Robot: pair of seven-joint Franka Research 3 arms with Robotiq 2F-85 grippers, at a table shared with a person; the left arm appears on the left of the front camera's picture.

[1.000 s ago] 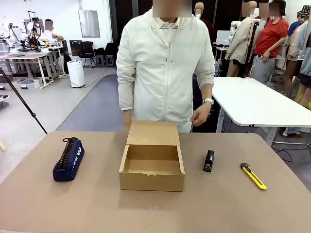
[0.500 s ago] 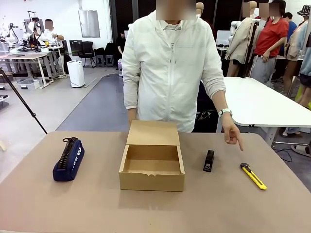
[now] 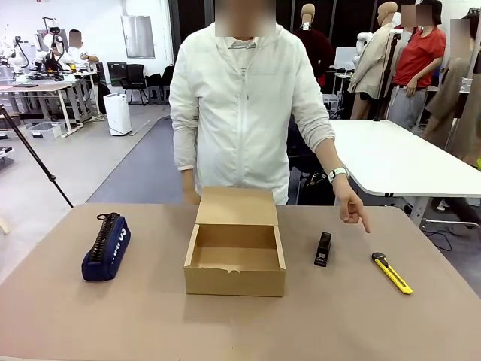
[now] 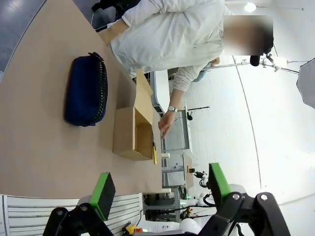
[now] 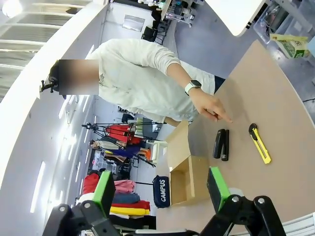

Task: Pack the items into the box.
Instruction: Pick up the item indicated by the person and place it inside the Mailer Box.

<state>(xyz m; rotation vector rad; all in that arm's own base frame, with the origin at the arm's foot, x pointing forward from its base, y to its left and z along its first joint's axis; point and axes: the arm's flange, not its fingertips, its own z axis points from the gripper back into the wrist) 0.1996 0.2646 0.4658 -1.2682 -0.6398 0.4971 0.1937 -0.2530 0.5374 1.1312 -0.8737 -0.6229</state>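
The open brown box [image 3: 234, 258] sits mid-table with its flap lid tipped back toward the person; it also appears as the box [image 4: 132, 133] and the box [image 5: 186, 179]. The navy pouch [image 3: 106, 246] lies to its left, seen large as the pouch [image 4: 86, 90] and, lettering showing, as the pouch [image 5: 161, 191]. The black stapler [image 3: 323, 249] lies right of the box, also the stapler [image 5: 221, 144]. The person's hand [image 3: 352, 207] points a finger down beside the stapler. My left gripper [image 4: 160, 186] and right gripper [image 5: 161, 185] are both open, held high above the table with nothing between the pads.
A yellow utility knife [image 3: 391, 272] lies on the brown table [image 3: 376, 323] right of the stapler, also the knife [image 5: 259, 143]. The person stands at the far edge behind the box. A white table [image 3: 391, 154] stands behind on the right.
The person's left hand swung out from the body and now points down toward the table near the stapler; the torso shifted slightly left. Box, pouch, stapler and knife have not moved.
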